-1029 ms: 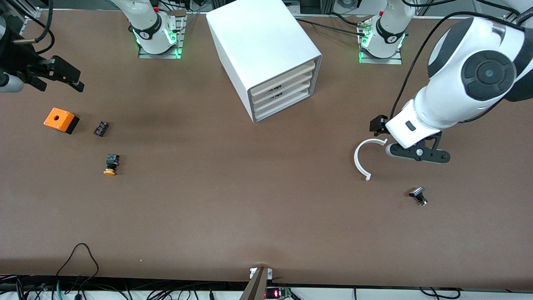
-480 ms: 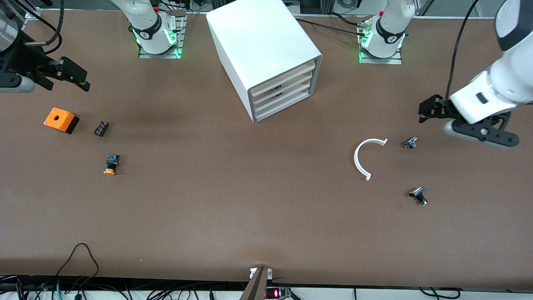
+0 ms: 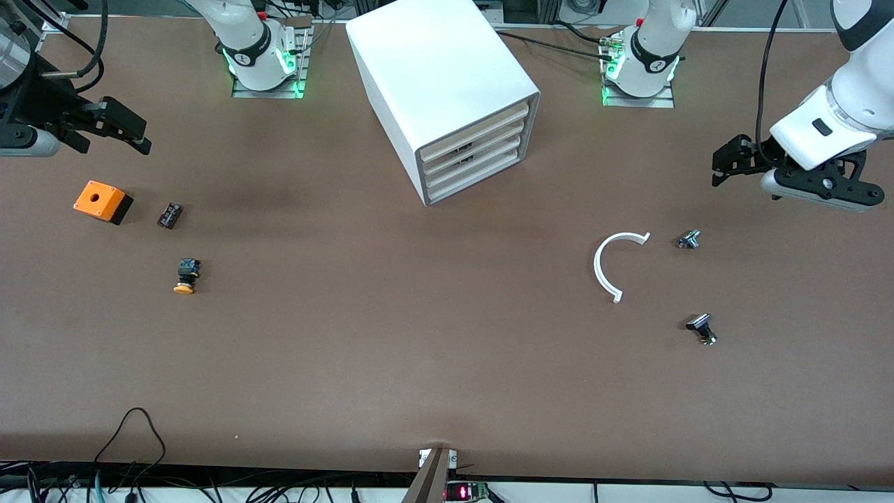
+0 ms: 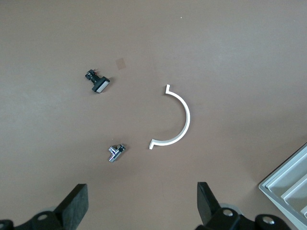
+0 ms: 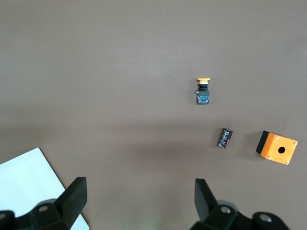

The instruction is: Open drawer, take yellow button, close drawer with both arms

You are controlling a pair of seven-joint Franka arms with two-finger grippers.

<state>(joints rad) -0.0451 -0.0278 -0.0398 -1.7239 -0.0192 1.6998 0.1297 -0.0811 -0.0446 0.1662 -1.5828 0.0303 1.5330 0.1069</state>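
The white cabinet (image 3: 447, 77) stands at the middle of the table near the bases. Its uppermost cream-fronted drawer (image 3: 482, 124) is shut. The button (image 3: 185, 275) lies on its side on the table toward the right arm's end; it also shows in the right wrist view (image 5: 203, 91). My right gripper (image 3: 136, 134) is open and empty, in the air over bare table near the orange box; in its wrist view (image 5: 139, 196) the jaws stand wide. My left gripper (image 3: 723, 166) is open and empty over bare table at the left arm's end, jaws wide in its wrist view (image 4: 141, 201).
An orange box with a hole (image 3: 100, 200) and a small black part (image 3: 170, 215) lie near the button. A white arc (image 3: 596, 265) and two small black-and-silver parts (image 3: 689, 239) (image 3: 701, 327) lie toward the left arm's end. Cables run along the front edge.
My left arm has pulled away from the white arc toward its end of the table, uncovering a small silver part. My right gripper shifted slightly, then held still.
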